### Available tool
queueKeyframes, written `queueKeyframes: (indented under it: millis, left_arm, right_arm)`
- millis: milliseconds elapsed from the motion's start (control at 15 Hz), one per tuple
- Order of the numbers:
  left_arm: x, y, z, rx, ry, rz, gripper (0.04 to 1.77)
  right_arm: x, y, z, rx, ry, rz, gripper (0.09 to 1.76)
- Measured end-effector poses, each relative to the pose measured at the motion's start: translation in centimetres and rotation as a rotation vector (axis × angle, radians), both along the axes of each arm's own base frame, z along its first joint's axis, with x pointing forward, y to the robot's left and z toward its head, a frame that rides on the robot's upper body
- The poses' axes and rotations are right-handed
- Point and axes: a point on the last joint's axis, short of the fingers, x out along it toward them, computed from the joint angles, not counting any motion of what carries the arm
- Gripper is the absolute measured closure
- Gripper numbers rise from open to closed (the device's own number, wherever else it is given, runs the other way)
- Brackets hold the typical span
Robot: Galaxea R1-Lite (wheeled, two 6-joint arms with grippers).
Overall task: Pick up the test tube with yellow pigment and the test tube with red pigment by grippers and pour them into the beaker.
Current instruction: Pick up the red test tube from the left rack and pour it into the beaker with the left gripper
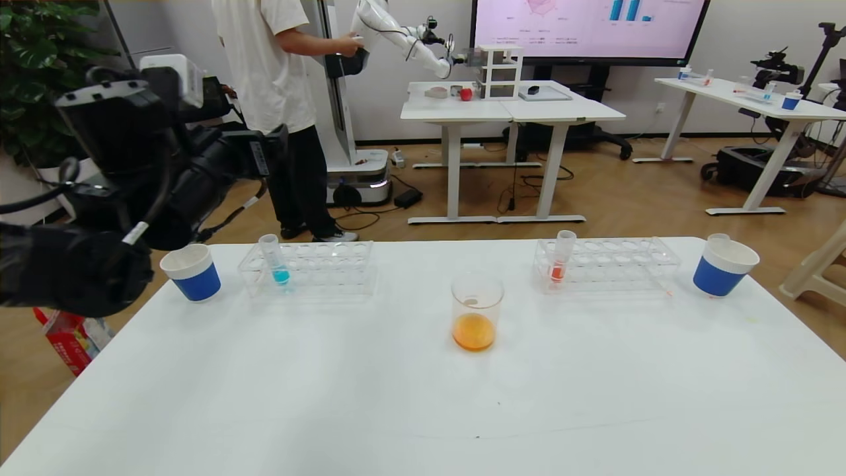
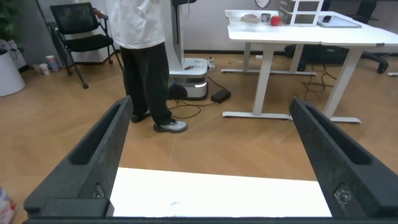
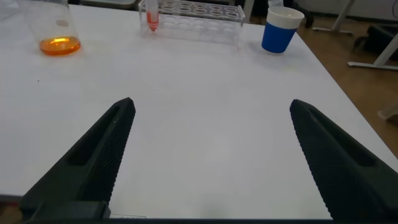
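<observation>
The beaker [image 1: 473, 311] stands mid-table with orange liquid in its bottom; it also shows in the right wrist view [image 3: 59, 34]. One test tube with red pigment [image 1: 560, 259] stands upright in the right clear rack [image 1: 615, 264], also seen in the right wrist view [image 3: 151, 15]. The test tube with yellow pigment is out of view. My left arm [image 1: 132, 178] is raised at the table's far left, and its gripper [image 2: 211, 106] is open and empty over the far table edge. My right gripper [image 3: 212, 104] is open and empty above bare table, on the near side of the right rack.
A tube with blue liquid [image 1: 276, 261] stands in the left rack [image 1: 317, 268]. Blue-and-white paper cups stand at far left [image 1: 192, 271] and far right [image 1: 724, 266]. A person [image 1: 277, 99] and other tables stand beyond the table.
</observation>
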Motion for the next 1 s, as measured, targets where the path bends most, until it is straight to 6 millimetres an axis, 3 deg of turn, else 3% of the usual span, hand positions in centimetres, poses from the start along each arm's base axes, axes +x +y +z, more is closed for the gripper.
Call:
queueKeyframes:
  millis: [200, 667, 1000]
  left_arm:
    - [-5.2, 1.1, 0.8, 0.049, 0.045, 0.005, 0.06]
    - [-17.8, 6.0, 1.4, 0.083, 0.159, 0.139, 0.06]
    - [-27.6, 7.3, 0.5, 0.077, 0.196, 0.206, 0.06]
  right_arm:
    - [0.0, 0.0, 0.0, 0.0, 0.0, 0.0, 0.11]
    - [0.0, 0.0, 0.0, 0.0, 0.0, 0.0, 0.11]
    - [0.0, 0.0, 0.0, 0.0, 0.0, 0.0, 0.11]
